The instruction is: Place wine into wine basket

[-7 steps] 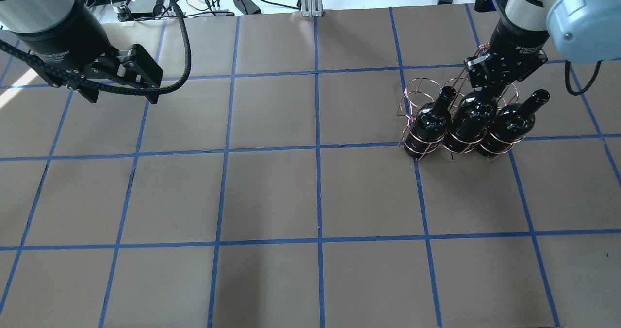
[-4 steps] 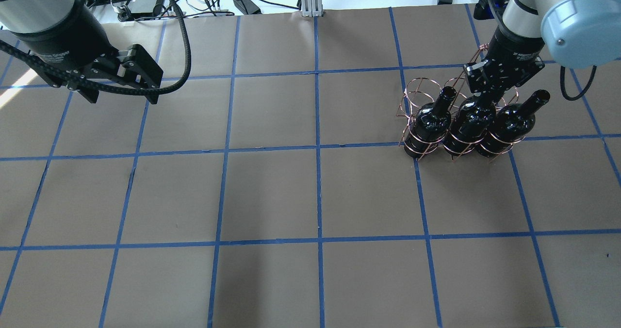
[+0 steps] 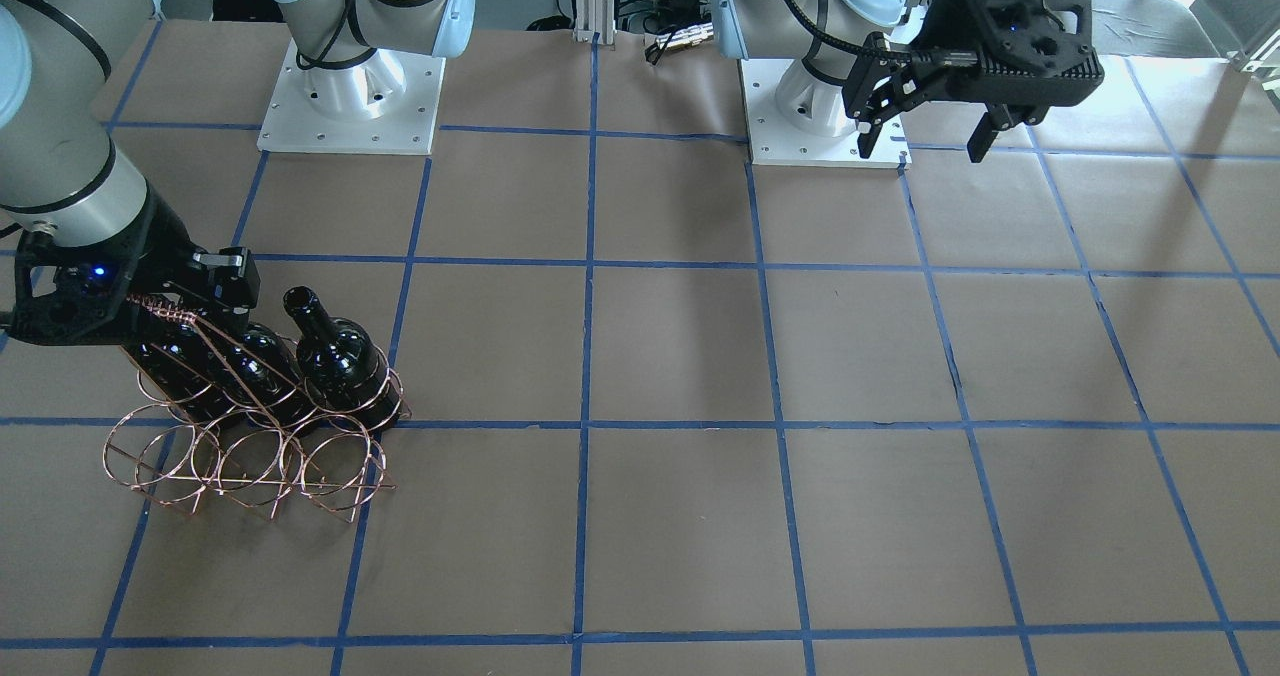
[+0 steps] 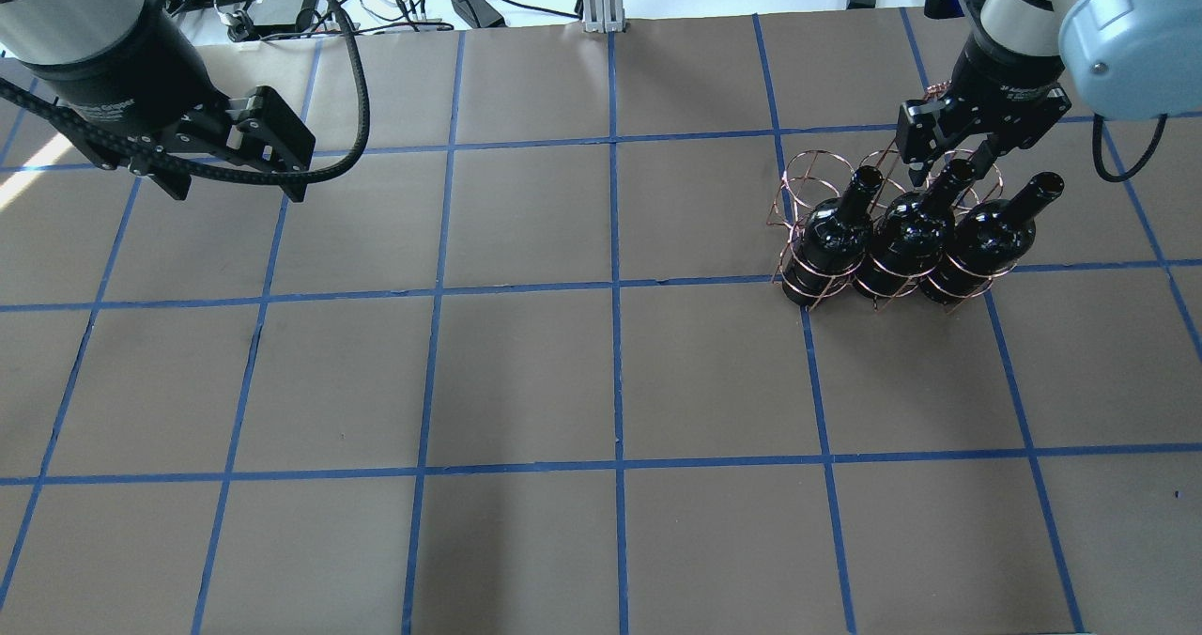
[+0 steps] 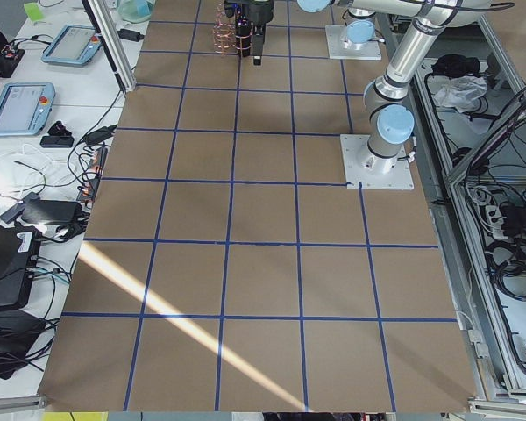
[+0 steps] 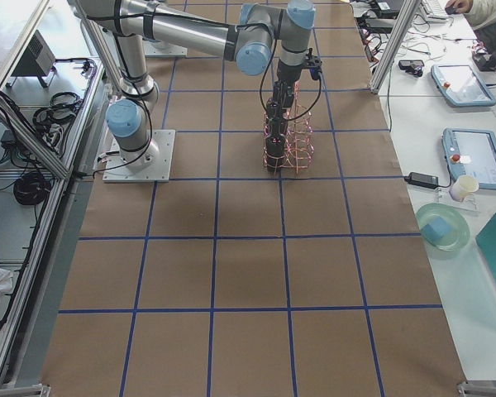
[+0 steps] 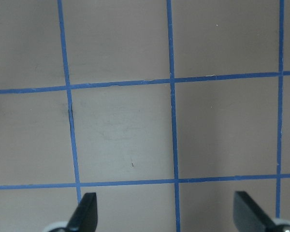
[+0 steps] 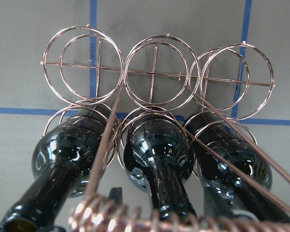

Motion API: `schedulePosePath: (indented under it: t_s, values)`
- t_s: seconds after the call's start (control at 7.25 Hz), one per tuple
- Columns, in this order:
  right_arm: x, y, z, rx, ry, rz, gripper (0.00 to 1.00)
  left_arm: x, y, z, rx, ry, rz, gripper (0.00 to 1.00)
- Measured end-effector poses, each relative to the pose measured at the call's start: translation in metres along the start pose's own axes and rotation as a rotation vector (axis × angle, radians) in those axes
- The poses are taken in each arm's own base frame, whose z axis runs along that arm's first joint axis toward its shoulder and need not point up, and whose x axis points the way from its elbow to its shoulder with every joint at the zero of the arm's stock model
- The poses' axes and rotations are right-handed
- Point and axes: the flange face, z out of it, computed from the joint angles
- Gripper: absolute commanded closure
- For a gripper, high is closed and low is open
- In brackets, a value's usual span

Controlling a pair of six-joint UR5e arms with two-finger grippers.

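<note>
A moment ago the right tool (image 4: 948,167) was pinching the neck of the middle bottle. Now its fingers are spread, so the top of the neck shows between them. I think that means the wine (image 4: 909,236) has been let go and the job is just about done. The tool only needs to go up and away.

The wine stands in the middle ring of the wine basket (image 8: 154,73), in the row nearer the robot, with one other bottle (image 4: 831,236) (image 4: 986,236) on each side of it. The three rings in the far row are empty.

The bottles are dark, shiny glass, fat and round at the bottom and thin at the neck. The basket is thin copper wire bent into circles, and its handle (image 8: 135,217) is wrapped in curly wire.

The left tool (image 7: 166,212) is spread too and holds nothing. It hangs far off over the flat brown worktop (image 4: 526,372) with its blue tape lines (image 4: 615,283).
</note>
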Motion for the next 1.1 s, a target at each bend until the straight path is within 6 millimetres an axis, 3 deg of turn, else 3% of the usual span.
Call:
schedulePosePath:
  t_s: [0.28,0.55,0.69,0.83,1.1]
  values:
    - [-0.018,0.009,-0.042,0.002,0.0,0.046,0.31,0.0,0.0,0.0,0.0,0.0,0.0,0.0]
    - [-0.069,0.029,-0.069,0.011,0.002,0.104,0.31,0.0,0.0,0.0,0.0,0.0,0.0,0.0]
    - [-0.099,0.037,-0.074,0.017,0.001,0.113,0.31,0.0,0.0,0.0,0.0,-0.001,0.0,0.0]
    - [-0.116,0.042,-0.077,0.022,0.0,0.112,0.31,0.0,0.0,0.0,0.0,-0.002,0.0,0.0]
    - [-0.123,0.044,-0.08,0.03,-0.006,0.109,0.3,0.0,0.0,0.0,0.0,-0.003,0.0,0.0]
